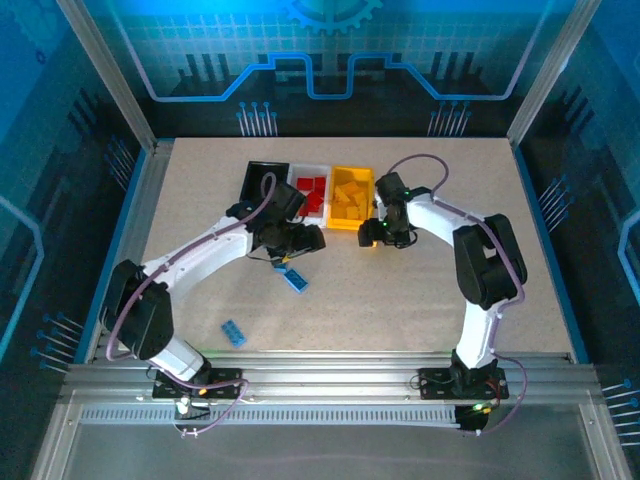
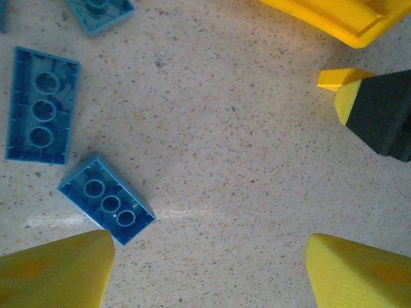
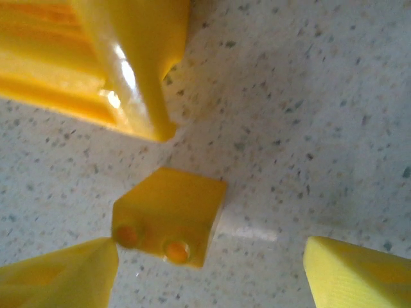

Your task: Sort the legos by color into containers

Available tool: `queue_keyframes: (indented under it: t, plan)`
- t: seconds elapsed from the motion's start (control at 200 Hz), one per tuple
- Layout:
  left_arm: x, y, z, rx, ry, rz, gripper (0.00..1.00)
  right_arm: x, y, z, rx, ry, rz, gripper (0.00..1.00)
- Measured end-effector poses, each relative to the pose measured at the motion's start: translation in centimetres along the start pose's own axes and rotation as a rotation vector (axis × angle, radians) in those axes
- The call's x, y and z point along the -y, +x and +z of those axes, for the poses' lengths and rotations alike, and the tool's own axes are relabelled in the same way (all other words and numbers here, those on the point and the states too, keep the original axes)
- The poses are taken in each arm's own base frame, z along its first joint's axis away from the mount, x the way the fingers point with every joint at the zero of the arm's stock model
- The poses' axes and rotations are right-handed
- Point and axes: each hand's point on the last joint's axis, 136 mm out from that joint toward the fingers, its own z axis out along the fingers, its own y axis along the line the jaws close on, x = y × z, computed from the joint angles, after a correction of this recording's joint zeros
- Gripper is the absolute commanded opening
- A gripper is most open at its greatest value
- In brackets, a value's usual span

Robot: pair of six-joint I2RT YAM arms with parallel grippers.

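The containers stand in a row at the back: black (image 1: 262, 180), white (image 1: 312, 190) holding red legos, and yellow (image 1: 352, 195) holding yellow legos. My right gripper (image 1: 372, 237) (image 3: 209, 273) is open and low over the table, just in front of the yellow bin's corner (image 3: 128, 58). A yellow lego (image 3: 170, 215) lies between its fingers, close to the left fingertip (image 3: 58, 276) and well apart from the other. My left gripper (image 1: 305, 240) (image 2: 209, 269) is open over bare table. Blue legos (image 2: 107, 201) (image 2: 42, 106) lie upside down beside its left finger.
Another blue lego (image 1: 233, 333) lies alone toward the front left, and blue ones (image 1: 294, 280) sit near the left gripper. The two grippers are close together; the right gripper's dark finger (image 2: 379, 109) and the yellow lego (image 2: 337, 78) show in the left wrist view.
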Motion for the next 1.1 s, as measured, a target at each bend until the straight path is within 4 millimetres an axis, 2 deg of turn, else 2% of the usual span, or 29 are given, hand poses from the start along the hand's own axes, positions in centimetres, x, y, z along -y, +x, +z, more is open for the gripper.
queue_keyframes:
  t: [0.22,0.44,0.595,0.78,0.925,1.096]
  plan:
    - [-1.8,0.3,-0.4,0.000,-0.009,-0.029,0.80,-0.4,-1.4,1.0,0.002,0.033,-0.027,0.66]
    - [-2.7,0.8,-0.4,-0.009,-0.014,-0.057,0.80,-1.6,-1.7,1.1,0.002,0.044,-0.055,0.49]
    - [-3.1,1.1,-0.2,-0.011,-0.016,-0.066,0.80,-1.3,-1.5,1.1,-0.004,0.062,-0.056,0.39]
    - [-3.1,1.2,0.0,-0.008,-0.004,-0.073,0.80,-1.1,-1.2,0.7,-0.002,0.071,-0.053,0.37]
    - [-2.9,1.1,0.1,-0.005,0.008,-0.086,0.80,-1.3,-0.2,-1.3,0.006,0.051,-0.035,0.37]
    - [-2.8,1.1,-0.2,0.000,0.011,-0.085,0.80,-3.6,-0.7,-6.5,0.100,-0.081,0.002,0.37]
